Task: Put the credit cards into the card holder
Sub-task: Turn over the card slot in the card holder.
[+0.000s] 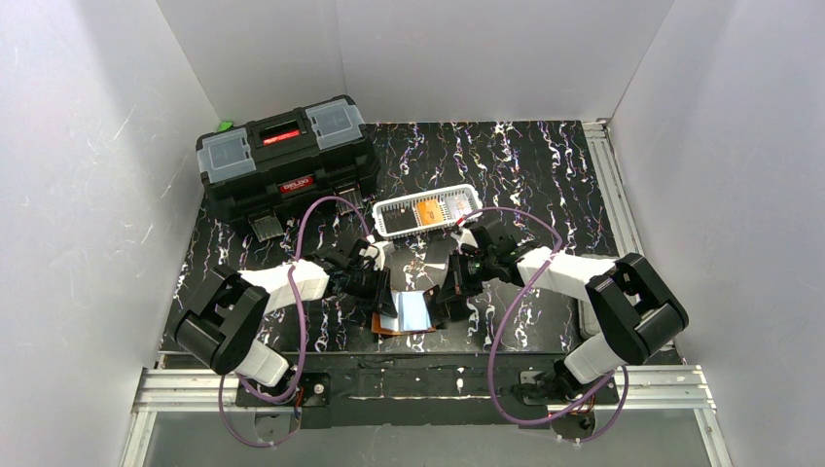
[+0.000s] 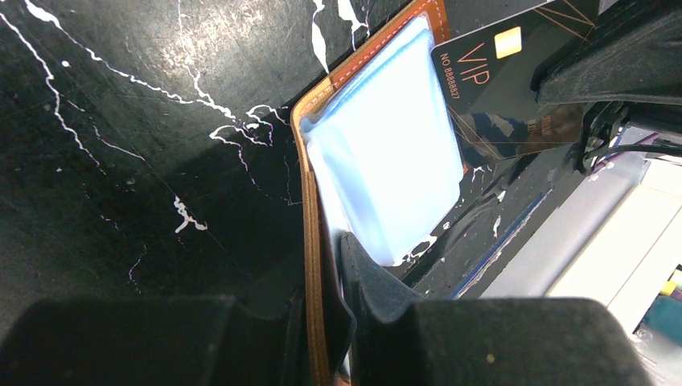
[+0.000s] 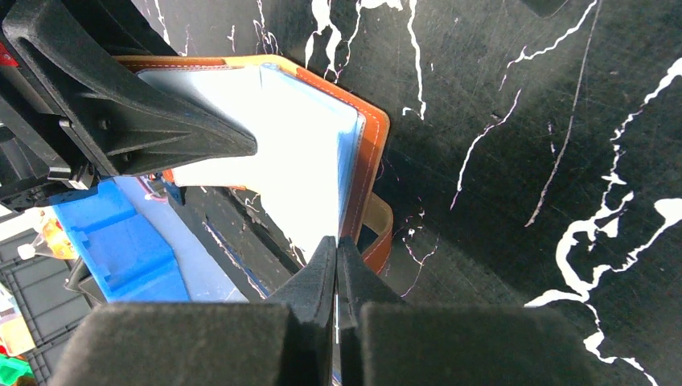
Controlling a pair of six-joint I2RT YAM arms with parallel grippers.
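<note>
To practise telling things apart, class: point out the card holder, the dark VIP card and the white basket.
card holder (image 2: pixel 378 153), left wrist view, on its clear sleeve.
dark VIP card (image 2: pixel 503 100), left wrist view, on its face.
white basket (image 1: pixel 382 222), top external view, on its left wall.

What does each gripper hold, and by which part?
Left gripper pinches the card holder at its edge; right gripper grips the VIP card by one end.

Table (image 1: pixel 545 165): black with white marbled veining. Card holder (image 2: pixel 309 241): orange-tan leather, pale stitching along the edge, sleeves (image 2: pixel 386 161) translucent pale blue; credit card (image 2: pixel 499 88) near black, with a gold chip, thin gold lines and pale "VIP" lettering. Basket (image 1: pixel 389 222) white, orange card (image 1: pixel 429 212) inside; toolbox (image 1: pixel 282 170) black with red label and grey lid panels; cables (image 1: pixel 302 233) purple.
</note>
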